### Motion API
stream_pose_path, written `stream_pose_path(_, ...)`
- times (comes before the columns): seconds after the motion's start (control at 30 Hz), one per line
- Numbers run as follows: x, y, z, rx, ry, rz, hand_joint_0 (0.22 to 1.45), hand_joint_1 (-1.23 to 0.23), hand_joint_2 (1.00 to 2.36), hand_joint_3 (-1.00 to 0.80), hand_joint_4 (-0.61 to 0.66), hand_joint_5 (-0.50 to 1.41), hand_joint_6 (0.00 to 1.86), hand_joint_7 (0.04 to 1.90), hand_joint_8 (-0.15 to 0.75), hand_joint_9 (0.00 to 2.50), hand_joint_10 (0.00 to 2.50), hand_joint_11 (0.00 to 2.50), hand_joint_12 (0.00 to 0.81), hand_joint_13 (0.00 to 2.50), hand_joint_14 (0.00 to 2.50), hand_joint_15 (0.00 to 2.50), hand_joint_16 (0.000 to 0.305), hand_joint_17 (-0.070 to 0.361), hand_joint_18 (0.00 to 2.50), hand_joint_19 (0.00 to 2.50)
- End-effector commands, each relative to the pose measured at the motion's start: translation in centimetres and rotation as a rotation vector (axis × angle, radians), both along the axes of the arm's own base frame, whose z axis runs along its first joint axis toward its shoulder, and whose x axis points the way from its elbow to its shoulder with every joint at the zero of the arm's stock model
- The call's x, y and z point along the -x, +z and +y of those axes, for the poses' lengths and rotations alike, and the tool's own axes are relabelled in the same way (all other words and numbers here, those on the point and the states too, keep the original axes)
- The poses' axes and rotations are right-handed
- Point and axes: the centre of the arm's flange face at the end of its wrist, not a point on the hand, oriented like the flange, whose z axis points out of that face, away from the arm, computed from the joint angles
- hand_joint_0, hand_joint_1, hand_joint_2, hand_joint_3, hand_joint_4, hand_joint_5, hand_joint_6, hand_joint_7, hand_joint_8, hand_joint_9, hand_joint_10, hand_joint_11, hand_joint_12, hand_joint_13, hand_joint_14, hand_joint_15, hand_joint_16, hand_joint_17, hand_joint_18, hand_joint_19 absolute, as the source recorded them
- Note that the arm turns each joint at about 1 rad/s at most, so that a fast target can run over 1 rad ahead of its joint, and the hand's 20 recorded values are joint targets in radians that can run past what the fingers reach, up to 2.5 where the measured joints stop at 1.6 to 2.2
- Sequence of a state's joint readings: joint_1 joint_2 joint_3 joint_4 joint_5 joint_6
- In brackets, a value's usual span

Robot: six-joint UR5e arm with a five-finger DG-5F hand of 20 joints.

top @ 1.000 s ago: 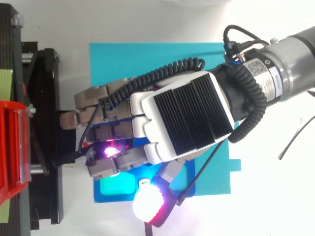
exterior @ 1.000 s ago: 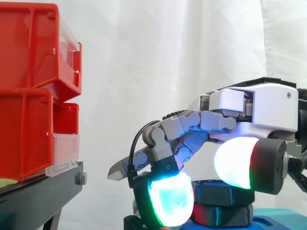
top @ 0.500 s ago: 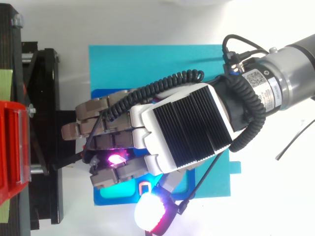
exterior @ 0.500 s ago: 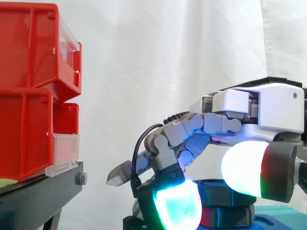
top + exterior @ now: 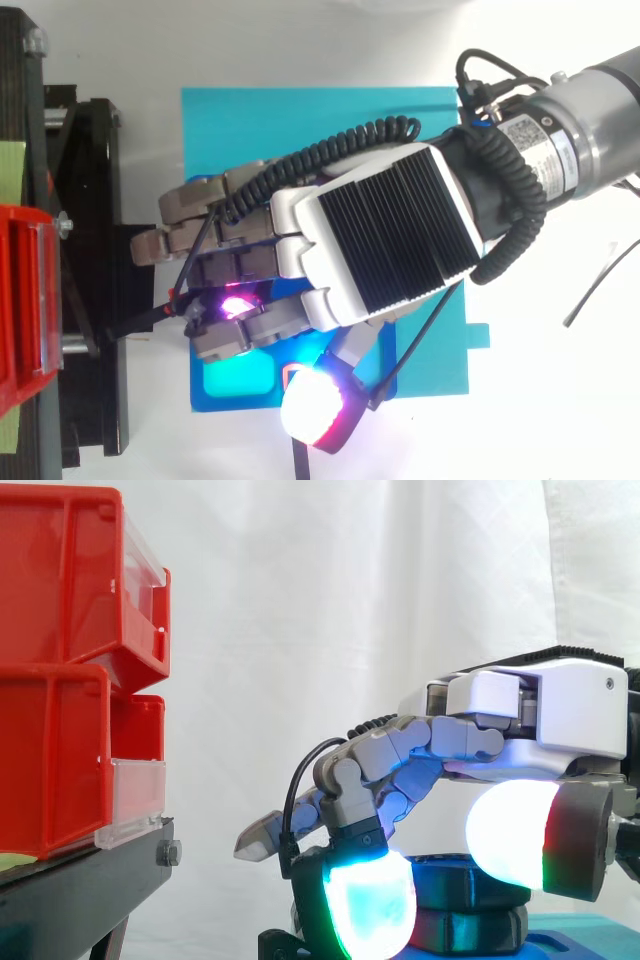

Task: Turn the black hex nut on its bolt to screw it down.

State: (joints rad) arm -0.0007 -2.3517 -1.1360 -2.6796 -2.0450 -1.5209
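Two red bins, upper (image 5: 60, 580) on lower (image 5: 55, 760), sit stacked on the black stand (image 5: 90, 885), each with a clear front lip (contents hidden behind the walls). The hand (image 5: 540, 715) hangs palm down, well right of the bins, over the blue base (image 5: 575, 948) on the teal mat (image 5: 300, 120). Its fingers curl down round the black hex nut (image 5: 470, 883), which sits between the cyan pad (image 5: 365, 910) and the white pad (image 5: 510, 830). The contact points themselves are covered.
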Motion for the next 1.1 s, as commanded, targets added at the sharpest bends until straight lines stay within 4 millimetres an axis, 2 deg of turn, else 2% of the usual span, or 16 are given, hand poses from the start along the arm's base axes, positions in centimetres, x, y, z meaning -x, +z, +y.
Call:
stream_pose_path(0.0, 0.1, 0.0, -0.6, 0.001, 0.004, -0.003, 0.50, -0.20, 1.00, -0.50, 0.10, -0.02, 0.60, 1.36, 0.233, 0.94, 0.01, 0.23, 0.286, 0.57, 0.00, 0.01, 0.044, 0.098, 0.50, 0.30)
stream_pose_path(0.37, 0.4, 0.2, -2.6, 0.007, 0.009, -0.022, 0.50, -0.20, 1.00, -0.50, 0.11, -0.02, 0.59, 1.36, 0.229, 0.94, 0.01, 0.24, 0.286, 0.57, 0.00, 0.01, 0.044, 0.099, 0.50, 0.30)
stream_pose_path(0.77, 0.3, 0.6, -2.6, 0.006, 0.019, -0.027, 0.49, -0.20, 1.00, -0.50, 0.12, -0.01, 0.55, 1.43, 0.232, 0.93, 0.01, 0.23, 0.284, 0.58, 0.00, 0.02, 0.045, 0.100, 0.51, 0.30)
stream_pose_path(0.83, 0.3, 0.5, -2.4, 0.006, 0.020, -0.024, 0.43, -0.21, 1.00, -0.50, 0.15, -0.01, 0.50, 1.46, 0.249, 0.93, 0.01, 0.22, 0.310, 0.60, 0.00, 0.03, 0.050, 0.113, 0.54, 0.29)
stream_pose_path(0.9, 0.3, 0.5, -2.1, 0.006, 0.023, -0.022, 0.39, -0.24, 1.00, -0.50, 0.18, -0.02, 0.50, 1.38, 0.264, 0.93, 0.01, 0.23, 0.332, 0.60, 0.00, 0.02, 0.055, 0.124, 0.56, 0.28)
stream_pose_path(0.93, 0.3, 0.5, -2.2, 0.006, 0.022, -0.021, 0.36, -0.30, 1.00, -0.50, 0.21, -0.02, 0.50, 1.36, 0.274, 0.92, 0.01, 0.22, 0.346, 0.60, 0.00, 0.01, 0.059, 0.132, 0.58, 0.27)
stream_pose_path(1.07, 0.2, 0.6, -2.0, 0.006, 0.023, -0.026, 0.32, -0.38, 1.00, -0.50, 0.22, -0.03, 0.50, 1.33, 0.273, 0.89, 0.01, 0.22, 0.358, 0.60, 0.00, 0.02, 0.061, 0.138, 0.59, 0.26)
